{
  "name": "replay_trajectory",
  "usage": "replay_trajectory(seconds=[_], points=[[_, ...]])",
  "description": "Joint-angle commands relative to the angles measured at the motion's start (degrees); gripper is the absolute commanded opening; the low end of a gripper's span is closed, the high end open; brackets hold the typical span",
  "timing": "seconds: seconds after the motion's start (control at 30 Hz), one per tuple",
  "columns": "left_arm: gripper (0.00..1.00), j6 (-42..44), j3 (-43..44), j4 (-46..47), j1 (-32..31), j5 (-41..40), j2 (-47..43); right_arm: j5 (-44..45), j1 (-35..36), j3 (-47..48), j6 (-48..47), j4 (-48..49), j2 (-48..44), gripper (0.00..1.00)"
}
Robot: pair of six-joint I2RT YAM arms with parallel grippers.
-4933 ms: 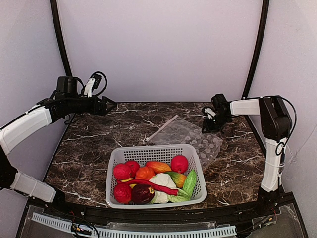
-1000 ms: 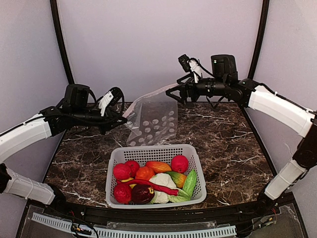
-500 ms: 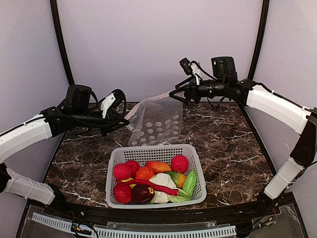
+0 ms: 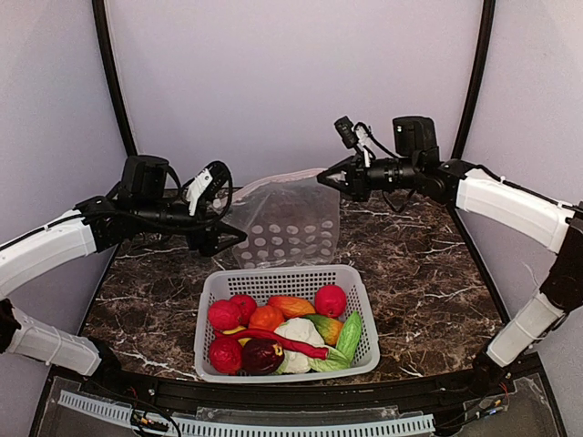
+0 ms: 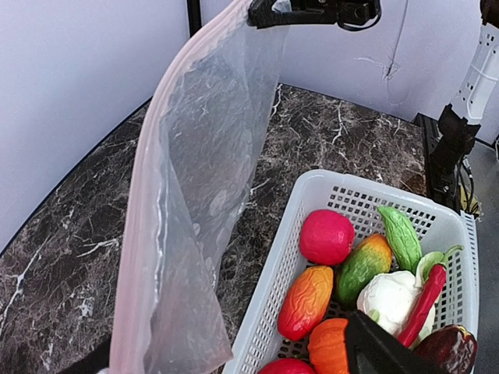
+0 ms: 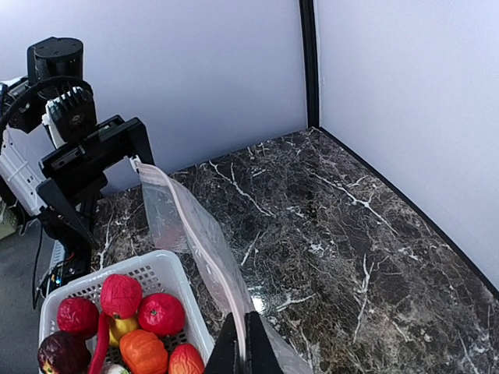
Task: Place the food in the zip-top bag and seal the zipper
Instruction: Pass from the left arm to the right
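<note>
The clear dotted zip-top bag [image 4: 287, 223] hangs in the air behind the basket, its zipper [image 4: 273, 179] uppermost. My right gripper [image 4: 326, 177] is shut on the zipper's right end; in the right wrist view the fingers [image 6: 248, 347] pinch the strip [image 6: 203, 241]. My left gripper [image 4: 226, 205] is open, with the bag's left end between its spread fingers. In the left wrist view the bag [image 5: 210, 156] hangs beside the left finger, not pinched. The food [image 4: 273, 332], including a white cauliflower [image 4: 299, 330], lies in the basket.
The white slotted basket [image 4: 273, 273] stands at the near middle of the dark marble table, just below the hanging bag. Its rim shows in the left wrist view [image 5: 312, 187] and the right wrist view [image 6: 171, 261]. Walls enclose the back and both sides.
The bag lay flat on the table at first; now the right gripper holds it up. Over the last second the bag shifted right and the left gripper's jaws came round its left end.
</note>
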Motion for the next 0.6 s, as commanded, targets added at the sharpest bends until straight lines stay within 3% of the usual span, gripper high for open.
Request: replay_trajectory(seconds=[0.0, 0.13, 0.27, 0.37, 0.47, 0.57], points=[[0.91, -4.6, 0.3, 3.4, 0.6, 2.5, -2.3, 1.3, -0.1, -5.2, 6.0, 11.6, -5.2, 0.0], [0.92, -9.0, -0.2, 6.7, 4.1, 7.8, -2.5, 2.4, -0.3, -9.0, 9.3, 16.6, -7.7, 0.0], [0.87, -14.6, -1.7, 12.1, 8.5, 15.3, -2.4, 3.5, -0.5, -11.6, 11.5, 19.1, -8.7, 0.0], [0.76, -18.3, -2.5, 17.3, 9.7, 20.3, -1.6, 2.4, -0.8, -13.1, 13.2, 21.1, -8.7, 0.0], [0.54, -20.9, -2.5, 19.1, 10.4, 23.5, -0.7, 2.3, -1.0, -13.8, 14.3, 21.8, -8.5, 0.0], [0.45, -20.5, -2.4, 18.6, 10.9, 23.5, -0.6, 2.5, -1.3, -14.4, 15.0, 22.3, -8.3, 0.0]])
